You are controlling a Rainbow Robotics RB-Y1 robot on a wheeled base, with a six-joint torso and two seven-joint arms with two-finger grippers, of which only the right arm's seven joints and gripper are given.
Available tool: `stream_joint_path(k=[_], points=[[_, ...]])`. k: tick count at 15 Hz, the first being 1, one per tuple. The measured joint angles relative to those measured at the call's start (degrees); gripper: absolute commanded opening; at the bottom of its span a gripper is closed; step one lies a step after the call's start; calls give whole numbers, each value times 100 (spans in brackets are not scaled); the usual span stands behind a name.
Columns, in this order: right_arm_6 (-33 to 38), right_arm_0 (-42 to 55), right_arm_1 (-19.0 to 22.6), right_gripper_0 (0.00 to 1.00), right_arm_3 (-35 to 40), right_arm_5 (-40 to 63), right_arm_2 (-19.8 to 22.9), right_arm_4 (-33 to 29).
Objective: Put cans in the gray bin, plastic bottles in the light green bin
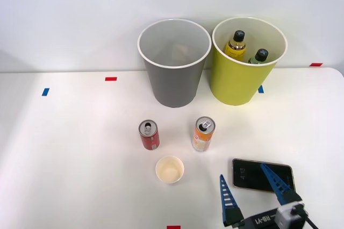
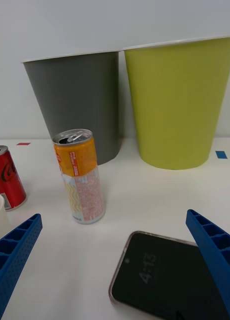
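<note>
On the white table (image 1: 64,148), 2 cans are left standing upright: the orange can (image 1: 203,134) and, just to its left, the shorter red can (image 1: 149,135), both in the middle of the table and apart from each other. A paper cup (image 1: 170,169) is set nearer the front edge, between and below them. The gray bin (image 1: 173,62) and the green bin (image 1: 248,60) are placed side by side at the back edge, rims all but touching. 2 bottles, a yellow bottle (image 1: 236,44) and a green bottle (image 1: 260,56), are already held inside the green bin, caps up, so that half of the task is judged done.

The right gripper (image 1: 252,188) is seen near the front right corner, spread wide and holding nothing, its blue fingers (image 2: 15,252) straddling a dark phone (image 1: 262,175) lying flat.

The orange can is judged light, thin-walled and stiff, though easily dented if squeezed hard; its printed skin is smooth and could slip against the pads. Both tabs look opened, so the cans may be empty and easily toppled by a glancing touch. Its long axis is vertical, silver top up. A hold across the mid-body, from the side, is judged best, with the fingers kept level and clear of the cup and the red can.
</note>
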State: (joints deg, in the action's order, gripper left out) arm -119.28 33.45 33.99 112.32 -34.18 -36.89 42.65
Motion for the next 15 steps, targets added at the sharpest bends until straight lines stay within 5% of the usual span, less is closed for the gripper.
stream_joint_path(k=[7,15], points=[[-352,-1013,-200,100,-65,839,-170,652],[-555,-1978,-649,100,-982,828,-235,716]])
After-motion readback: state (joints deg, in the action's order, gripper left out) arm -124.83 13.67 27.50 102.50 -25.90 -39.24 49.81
